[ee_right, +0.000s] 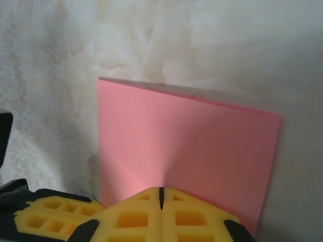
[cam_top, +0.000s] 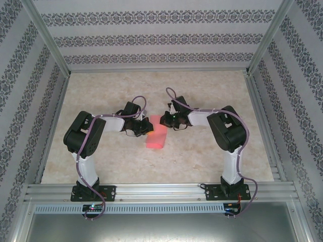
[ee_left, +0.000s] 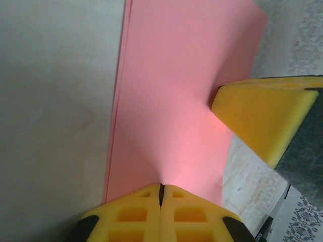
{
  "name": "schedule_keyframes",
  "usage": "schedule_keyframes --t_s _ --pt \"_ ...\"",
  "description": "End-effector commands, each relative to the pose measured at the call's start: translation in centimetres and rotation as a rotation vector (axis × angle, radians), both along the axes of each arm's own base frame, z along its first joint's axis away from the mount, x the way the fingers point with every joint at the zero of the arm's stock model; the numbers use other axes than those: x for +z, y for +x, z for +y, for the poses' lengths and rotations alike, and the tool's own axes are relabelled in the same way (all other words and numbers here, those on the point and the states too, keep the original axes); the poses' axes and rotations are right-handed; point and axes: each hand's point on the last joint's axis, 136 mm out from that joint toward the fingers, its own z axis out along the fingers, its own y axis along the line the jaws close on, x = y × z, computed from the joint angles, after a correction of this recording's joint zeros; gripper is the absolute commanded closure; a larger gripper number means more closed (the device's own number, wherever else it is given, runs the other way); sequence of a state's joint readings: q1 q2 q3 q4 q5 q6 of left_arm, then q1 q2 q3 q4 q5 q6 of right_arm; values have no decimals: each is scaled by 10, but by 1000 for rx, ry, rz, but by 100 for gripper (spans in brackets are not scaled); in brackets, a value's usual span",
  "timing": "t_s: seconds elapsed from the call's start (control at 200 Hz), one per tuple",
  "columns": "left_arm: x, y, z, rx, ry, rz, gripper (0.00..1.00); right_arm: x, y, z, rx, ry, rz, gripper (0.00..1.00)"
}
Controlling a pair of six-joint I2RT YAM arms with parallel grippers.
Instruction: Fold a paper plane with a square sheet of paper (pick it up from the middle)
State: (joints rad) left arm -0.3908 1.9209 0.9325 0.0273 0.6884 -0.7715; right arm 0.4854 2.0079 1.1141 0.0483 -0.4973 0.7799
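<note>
Since the sheet (cam_top: 156, 136) looks thin and limp, edge pinches likely suit it; left gripper (ee_left: 161, 187) (10 o'clock) and right gripper (ee_right: 161, 190) (1 o'clock) sit closed, tips on it, hold unclear.

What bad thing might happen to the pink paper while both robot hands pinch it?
1. The left gripper and right gripper are both shut on the pink paper, which puckers at each pinch. Pulling apart might tear or wrinkle it.
2. Two layers show along one edge in the left wrist view. They might slide out of line and make a crooked crease.
</note>
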Motion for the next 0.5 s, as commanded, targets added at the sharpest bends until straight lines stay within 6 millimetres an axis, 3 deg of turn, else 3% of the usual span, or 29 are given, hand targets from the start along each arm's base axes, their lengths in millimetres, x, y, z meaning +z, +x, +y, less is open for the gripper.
schedule_keyframes --t_s 0.0,0.135,0.255,0.36,0.495 --pt "-106 -108 78 62 406 437 100 -11 22 -23 -72 -44 9 100" --pt "-106 -108 78 62 403 435 100 -17 47 -51 -133 -81 1 100" --pt "-106 -108 77 63 401 433 100 -7 60 -53 -117 -69 -19 100" --pt "-106 -107 77 65 401 433 100 19 52 -44 -81 -40 -63 100" --pt "-106 -106 76 63 400 431 100 40 18 -34 -48 -5 -79 100"
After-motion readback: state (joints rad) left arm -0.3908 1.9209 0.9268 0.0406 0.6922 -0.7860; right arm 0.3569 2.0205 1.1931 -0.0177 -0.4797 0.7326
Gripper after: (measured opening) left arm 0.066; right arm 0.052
